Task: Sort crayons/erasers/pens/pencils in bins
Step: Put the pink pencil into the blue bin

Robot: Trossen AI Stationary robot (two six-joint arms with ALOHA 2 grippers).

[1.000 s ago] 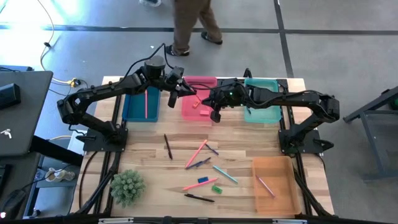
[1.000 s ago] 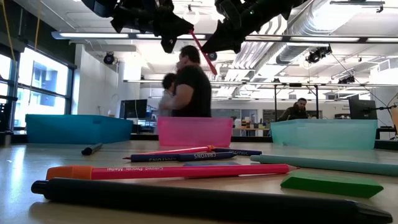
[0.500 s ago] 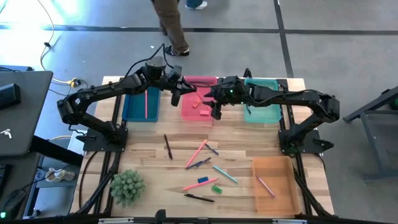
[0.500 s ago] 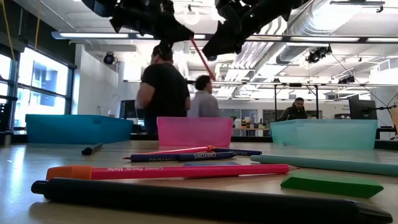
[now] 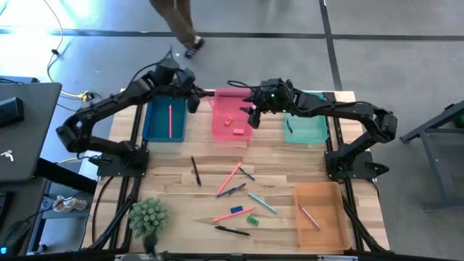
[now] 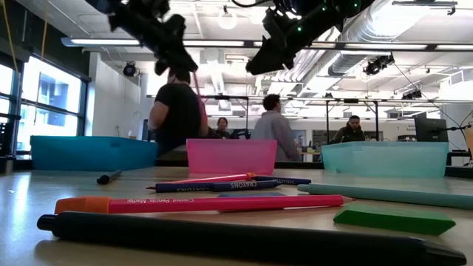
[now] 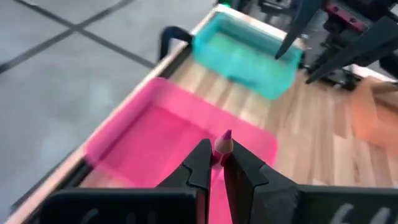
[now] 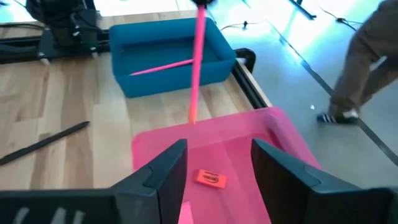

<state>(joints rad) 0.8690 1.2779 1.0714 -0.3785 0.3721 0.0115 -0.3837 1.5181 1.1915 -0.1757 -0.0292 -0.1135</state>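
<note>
Since the earlier high view the left pincer (image 5: pixel 193 101), clenched on a pink pencil (image 7: pixel 222 144), has drawn back toward the upper left, while the right pincer (image 5: pixel 253 114), released, sits over the pink bin (image 5: pixel 233 135) at upper centre, on a wooden bench (image 5: pixel 275 174) with four bins. Low view alone shows four people (image 6: pixel 176 111) in the room; the right wrist view shows one orange eraser (image 8: pixel 209 177) in the pink bin.

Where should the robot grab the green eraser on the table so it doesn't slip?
Probably from straight above, pinching the green eraser across its two long sides. It lies flat on the wooden table as a short, low block, so the narrow width suits the fingers. The blue eraser and teal stick lie close but apart.
</note>
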